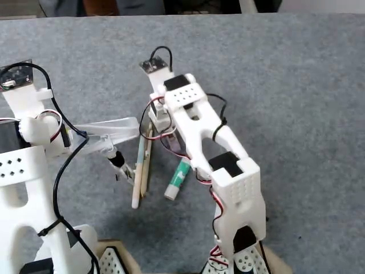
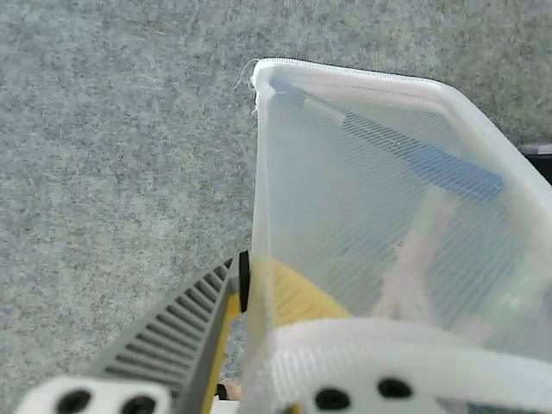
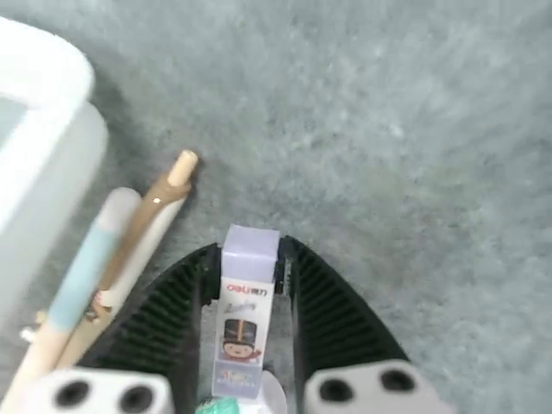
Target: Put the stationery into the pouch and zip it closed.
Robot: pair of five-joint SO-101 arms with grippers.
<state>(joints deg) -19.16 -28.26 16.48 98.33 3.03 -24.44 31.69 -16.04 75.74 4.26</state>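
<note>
So, getting the eraser into the pouch

Right gripper (image 3: 248, 250) is pinching the lilac-topped eraser (image 3: 246, 302), just beside the pens (image 3: 112, 259) on the table (image 1: 296, 85). Left gripper (image 2: 250, 293) is clamped on the pouch (image 2: 371, 190) edge. I'd lift clear of the rim, then drop it straight in

Grey, felt-like tabletop (image 1: 296, 85). Lying on it near the middle, 2 long pens side by side: a cream pen (image 1: 138, 171) with a blue band, a tan pen (image 1: 147, 165). Just beside them, a translucent pouch (image 1: 111, 132).
</note>
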